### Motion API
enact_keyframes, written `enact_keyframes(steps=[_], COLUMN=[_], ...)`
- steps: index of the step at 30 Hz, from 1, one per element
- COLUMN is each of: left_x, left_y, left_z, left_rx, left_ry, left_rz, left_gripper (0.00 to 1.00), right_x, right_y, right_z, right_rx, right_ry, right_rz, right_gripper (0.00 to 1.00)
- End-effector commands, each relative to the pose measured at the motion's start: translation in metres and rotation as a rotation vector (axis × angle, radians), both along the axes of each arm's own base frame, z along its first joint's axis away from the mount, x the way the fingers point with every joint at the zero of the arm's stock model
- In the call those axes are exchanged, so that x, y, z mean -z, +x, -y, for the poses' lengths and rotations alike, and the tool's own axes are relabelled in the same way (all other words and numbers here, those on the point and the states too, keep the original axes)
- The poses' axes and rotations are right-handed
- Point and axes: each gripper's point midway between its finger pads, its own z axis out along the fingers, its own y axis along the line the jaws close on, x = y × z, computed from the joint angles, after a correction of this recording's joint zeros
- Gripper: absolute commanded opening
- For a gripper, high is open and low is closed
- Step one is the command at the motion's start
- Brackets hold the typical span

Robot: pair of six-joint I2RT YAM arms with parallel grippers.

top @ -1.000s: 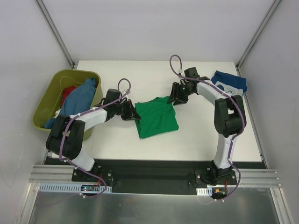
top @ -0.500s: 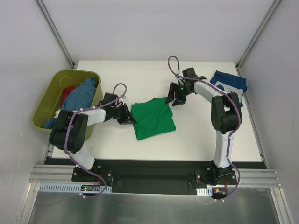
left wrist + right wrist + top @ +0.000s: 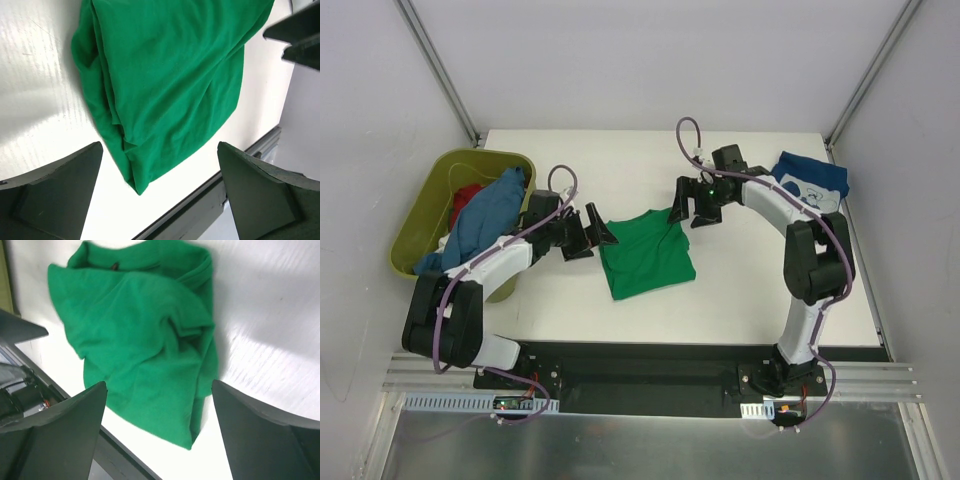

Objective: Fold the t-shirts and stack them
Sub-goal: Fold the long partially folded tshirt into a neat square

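Note:
A bright green t-shirt (image 3: 646, 256) lies loosely folded on the white table, also seen in the left wrist view (image 3: 165, 75) and the right wrist view (image 3: 145, 340). My left gripper (image 3: 592, 232) (image 3: 160, 150) hovers just off the shirt's left edge, open and empty. My right gripper (image 3: 691, 211) (image 3: 159, 385) is above the shirt's far right corner, open, with nothing between its fingers. A navy t-shirt with a white print (image 3: 810, 178) lies folded at the back right. Inside the tub are a mid-blue t-shirt (image 3: 485, 210) and a red t-shirt (image 3: 470, 193).
The olive-green plastic tub (image 3: 423, 222) stands at the table's left edge, close behind my left arm. The table's black front rail (image 3: 650, 365) runs along the near side. White walls enclose the table on three sides.
My left gripper has opened, let go of the green shirt's left edge and drawn back. My right gripper has opened wider. The shirt has shifted slightly left.

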Motion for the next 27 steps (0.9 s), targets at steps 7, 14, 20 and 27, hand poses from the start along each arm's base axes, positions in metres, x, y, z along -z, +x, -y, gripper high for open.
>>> enact_keyframes(steps=[7,14,20,27], left_x=[0.032,0.05,0.072,0.069], left_y=[0.012,0.042,0.054,0.057], left_z=[-0.01,0.008,0.006,-0.005], left_rx=[-0.055,-0.01,0.004,0.025], left_ry=[0.096,0.116,0.142,0.143], left_rz=[-0.096,-0.119,-0.148,-0.1], left_gripper=[0.99,0.94,0.33,0.0], right_x=[0.019,0.042,0.058,0.067], right_y=[-0.022,-0.025,-0.031,-0.044], right_z=[0.012,0.004,0.0,-0.004], right_rx=[-0.032,-0.043,-0.05,-0.067], right_ry=[-0.063,-0.062,-0.073,-0.057], right_rz=[-0.011,-0.088,-0.135,-0.173], right_gripper=[0.9,0.81,0.79,0.75])
